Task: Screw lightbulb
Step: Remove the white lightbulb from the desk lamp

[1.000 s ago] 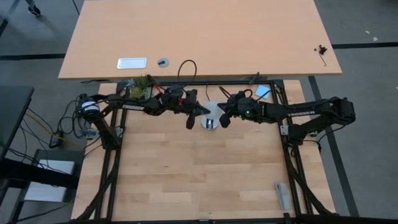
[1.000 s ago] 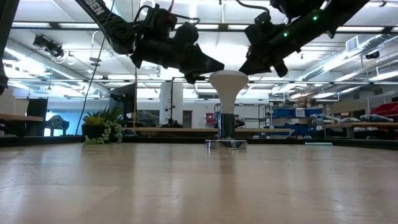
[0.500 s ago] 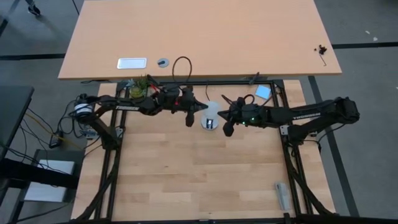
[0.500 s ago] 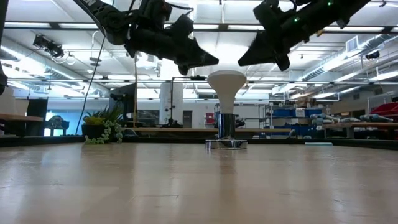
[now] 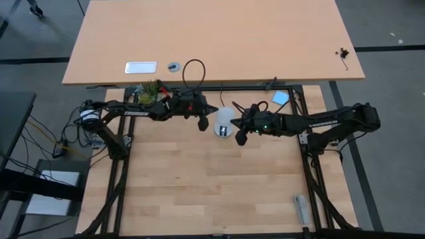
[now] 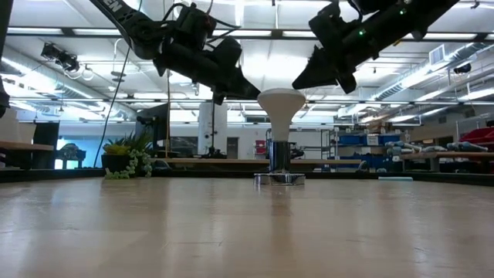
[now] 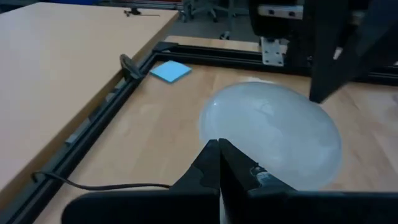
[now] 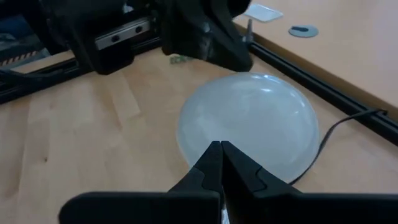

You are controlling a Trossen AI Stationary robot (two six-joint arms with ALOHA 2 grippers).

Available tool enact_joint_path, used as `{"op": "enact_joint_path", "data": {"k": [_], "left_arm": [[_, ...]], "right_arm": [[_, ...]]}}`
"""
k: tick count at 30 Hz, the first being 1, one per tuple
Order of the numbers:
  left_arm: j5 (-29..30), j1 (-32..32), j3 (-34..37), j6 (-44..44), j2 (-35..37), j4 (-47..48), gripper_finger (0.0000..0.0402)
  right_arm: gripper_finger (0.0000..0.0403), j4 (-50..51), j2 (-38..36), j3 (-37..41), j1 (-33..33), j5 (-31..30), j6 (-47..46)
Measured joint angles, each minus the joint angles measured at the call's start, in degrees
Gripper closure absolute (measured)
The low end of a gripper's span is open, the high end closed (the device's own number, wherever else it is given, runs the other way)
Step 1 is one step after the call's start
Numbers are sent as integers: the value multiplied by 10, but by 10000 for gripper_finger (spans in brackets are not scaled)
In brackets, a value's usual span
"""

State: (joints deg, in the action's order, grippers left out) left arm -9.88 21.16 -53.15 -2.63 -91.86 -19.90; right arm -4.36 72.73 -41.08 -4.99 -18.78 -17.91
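Observation:
The white lightbulb [image 6: 282, 100] stands upright, its silvery screw base [image 6: 279, 154] down in the round silver socket disc [image 6: 280, 179] on the wooden table. In the high view the lightbulb [image 5: 224, 121] is at the table's far middle. My left gripper [image 6: 253, 94] is shut, its tip at the globe's left side [image 7: 219, 149]. My right gripper [image 6: 296, 85] is shut, its tip at the globe's upper right [image 8: 221, 149]. Both come in slanting down from above. My left gripper has its shut fingertips right at the globe's upper side [image 7: 249, 143]; whether they touch it I cannot tell. My right gripper has its shut fingertips right at the globe's upper side [image 8: 249, 137] opposite; whether they touch it I cannot tell.
A blue pad [image 5: 281, 98] lies at the table's far right edge. A small plant [image 5: 149, 93] stands at the far left. A grey object [image 5: 302, 209] lies near the front right corner. A black cord [image 8: 348, 121] runs from the socket toward the far frame rail.
My left gripper has drawn back a little from over the globe toward the table's left. My right gripper has shifted slightly by the globe's other side. The lightbulb has stayed upright in the socket.

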Motion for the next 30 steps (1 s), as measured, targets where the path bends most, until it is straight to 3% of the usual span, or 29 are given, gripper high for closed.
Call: {"op": "enact_joint_path", "data": {"k": [13, 18, 30], "left_arm": [[-5, -16, -1, 4, 1, 22, 402], [-32, -43, -2, 3, 0, 22, 402], [12, -77, 0, 0, 38, 21, 402]], "right_arm": [[392, 2, -1, 0, -59, 7, 21], [392, -4, 0, -1, -80, 14, 27], [390, -1, -42, -1, -70, 35, 47]]}}
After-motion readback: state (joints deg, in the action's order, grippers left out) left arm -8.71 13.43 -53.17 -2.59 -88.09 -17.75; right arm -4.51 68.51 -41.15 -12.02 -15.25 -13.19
